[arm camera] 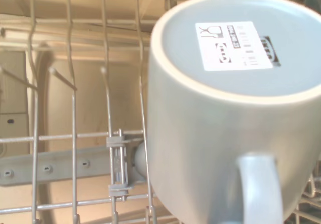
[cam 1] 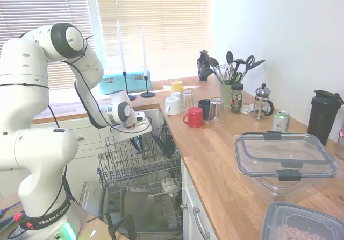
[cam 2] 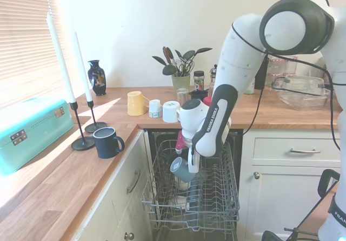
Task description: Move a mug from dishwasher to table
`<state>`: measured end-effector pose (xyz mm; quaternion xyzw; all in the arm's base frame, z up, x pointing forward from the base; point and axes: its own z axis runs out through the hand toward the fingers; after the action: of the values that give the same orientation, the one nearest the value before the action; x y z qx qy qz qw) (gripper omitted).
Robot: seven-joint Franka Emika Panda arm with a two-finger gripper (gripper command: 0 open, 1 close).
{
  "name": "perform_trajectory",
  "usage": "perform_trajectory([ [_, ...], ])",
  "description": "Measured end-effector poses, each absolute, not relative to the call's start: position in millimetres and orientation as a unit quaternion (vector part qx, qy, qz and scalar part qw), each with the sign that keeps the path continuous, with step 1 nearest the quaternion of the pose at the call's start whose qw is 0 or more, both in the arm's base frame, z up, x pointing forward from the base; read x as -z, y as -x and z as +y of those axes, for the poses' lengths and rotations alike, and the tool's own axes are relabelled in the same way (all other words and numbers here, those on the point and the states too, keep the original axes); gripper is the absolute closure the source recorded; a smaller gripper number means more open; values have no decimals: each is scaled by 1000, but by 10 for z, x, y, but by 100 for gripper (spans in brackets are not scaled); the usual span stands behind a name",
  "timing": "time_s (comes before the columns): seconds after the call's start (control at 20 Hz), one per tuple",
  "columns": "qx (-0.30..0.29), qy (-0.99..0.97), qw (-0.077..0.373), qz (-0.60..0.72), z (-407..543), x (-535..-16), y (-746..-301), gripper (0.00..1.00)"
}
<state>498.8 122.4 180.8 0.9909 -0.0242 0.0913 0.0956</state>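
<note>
One blue-grey mug point(cam 2: 180, 169) sits bottom-up among the dishwasher rack point(cam 2: 216, 200) wires; you cannot tell the gripper point(cam 2: 192, 166) jaws' state, the arm hides them.

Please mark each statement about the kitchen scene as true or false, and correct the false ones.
1. The blue-grey mug sits in the dishwasher rack. True.
2. The mug's base faces the wrist camera, with a printed label on it. True.
3. The end effector hovers above the wooden countertop. False: it reaches down into the rack, beside the mug.
4. The red mug stands in the rack. False: it stands on the countertop.
5. A yellow mug stands on the countertop. True.
</note>
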Motion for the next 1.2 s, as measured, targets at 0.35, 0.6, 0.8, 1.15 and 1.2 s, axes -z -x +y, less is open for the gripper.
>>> perform_trajectory([
  [0.35,-115,-989,90,-38,1384,-2276,-4999,100],
  [0.6,-133,-987,68,-57,1508,-2740,-5046,100],
  [0.8,-149,-985,51,-76,1574,-3083,-5199,100],
  [1.15,-160,-979,31,-126,1448,-3483,-5535,100],
  [1.2,-161,-978,30,-131,1419,-3514,-5563,100],
])
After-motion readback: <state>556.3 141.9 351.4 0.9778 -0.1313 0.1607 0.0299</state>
